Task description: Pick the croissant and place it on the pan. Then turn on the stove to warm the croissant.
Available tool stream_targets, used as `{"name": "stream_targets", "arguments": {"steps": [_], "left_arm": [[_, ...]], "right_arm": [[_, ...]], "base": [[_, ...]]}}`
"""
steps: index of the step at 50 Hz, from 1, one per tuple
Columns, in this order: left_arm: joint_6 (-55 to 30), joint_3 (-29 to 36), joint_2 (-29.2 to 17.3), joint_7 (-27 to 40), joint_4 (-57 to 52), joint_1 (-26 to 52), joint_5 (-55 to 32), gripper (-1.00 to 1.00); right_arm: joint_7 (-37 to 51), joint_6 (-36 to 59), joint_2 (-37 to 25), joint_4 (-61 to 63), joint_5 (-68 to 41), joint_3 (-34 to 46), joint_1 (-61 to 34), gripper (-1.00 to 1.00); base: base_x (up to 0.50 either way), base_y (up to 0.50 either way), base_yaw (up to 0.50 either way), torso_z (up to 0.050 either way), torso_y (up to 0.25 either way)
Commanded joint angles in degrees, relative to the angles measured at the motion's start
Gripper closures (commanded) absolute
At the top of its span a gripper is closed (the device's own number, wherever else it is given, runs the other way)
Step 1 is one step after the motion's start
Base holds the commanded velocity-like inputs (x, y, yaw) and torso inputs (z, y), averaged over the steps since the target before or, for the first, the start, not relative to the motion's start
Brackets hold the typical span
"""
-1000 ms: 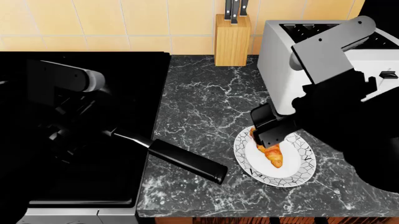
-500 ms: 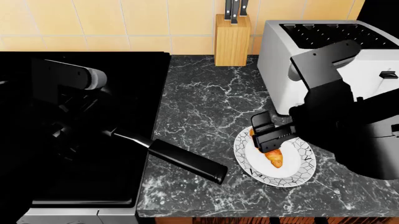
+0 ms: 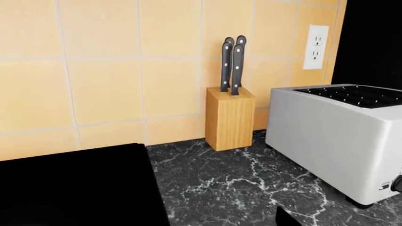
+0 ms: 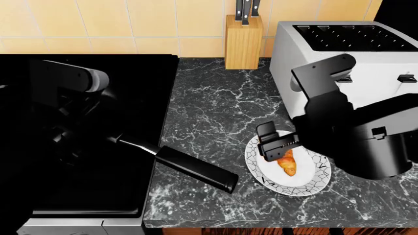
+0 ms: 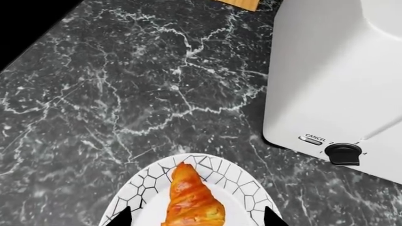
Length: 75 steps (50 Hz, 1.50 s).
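The golden croissant (image 4: pixel 287 163) lies on a white crackle-patterned plate (image 4: pixel 312 180) on the dark marble counter. My right gripper (image 4: pixel 274 143) hangs open just above its far end. In the right wrist view the croissant (image 5: pixel 192 202) sits between the two spread fingertips (image 5: pixel 120 218), untouched. The black pan is lost in the dark cooktop (image 4: pixel 85 122) at left; only its long black handle (image 4: pixel 189 166) shows, reaching over the counter. My left arm (image 4: pixel 78 81) hovers over the stove; a black fingertip of its gripper shows at the bottom edge of the left wrist view.
A white toaster (image 4: pixel 339 58) stands at the back right, close behind my right arm; it also shows in the left wrist view (image 3: pixel 339 136). A wooden knife block (image 4: pixel 243 41) stands against the tiled wall. The counter's front edge runs just below the plate.
My right arm has swung left and lowered, bringing the open gripper down over the croissant's far end. The left arm, the pan handle and the croissant have not moved.
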State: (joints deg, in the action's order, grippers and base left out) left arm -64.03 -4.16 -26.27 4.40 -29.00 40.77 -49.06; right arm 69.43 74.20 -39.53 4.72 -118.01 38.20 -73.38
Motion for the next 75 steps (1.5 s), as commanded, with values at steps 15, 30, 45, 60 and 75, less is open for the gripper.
{"name": "stream_targets", "arguments": {"steps": [15,30,45,60,75], "left_arm": [[0.5,1.1,-0.4,0.1,0.7,1.3,0.0,-1.00],[0.4,1.0,-0.6,0.8,0.3,1.0,-0.6,-1.00],[0.2,0.8,-0.8,1.3,0.1,0.9,-1.3,-1.00],[1.0,1.4,-0.9,1.1,0.9,0.8,-1.0,-1.00],[1.4,1.7,-1.1,1.3,1.5,1.1,-1.1,-1.00]], "right_arm": [[-4.4,1.3,0.5,-2.7,4.1,1.9,0.7,-1.00],[-7.4,2.1,0.7,-3.9,6.5,3.0,1.1,-1.00],[-10.5,2.1,1.1,-4.3,9.0,3.8,1.9,-1.00],[-13.5,1.8,1.1,-5.4,12.2,4.6,2.5,-1.00],[-15.6,2.1,1.7,-7.2,13.5,5.9,2.3,-1.00]], "base": [[0.00,0.00,0.00,0.000,0.000],[0.00,0.00,0.00,0.000,0.000],[0.00,0.00,0.00,0.000,0.000],[0.00,0.00,0.00,0.000,0.000],[0.00,0.00,0.00,0.000,0.000]]}}
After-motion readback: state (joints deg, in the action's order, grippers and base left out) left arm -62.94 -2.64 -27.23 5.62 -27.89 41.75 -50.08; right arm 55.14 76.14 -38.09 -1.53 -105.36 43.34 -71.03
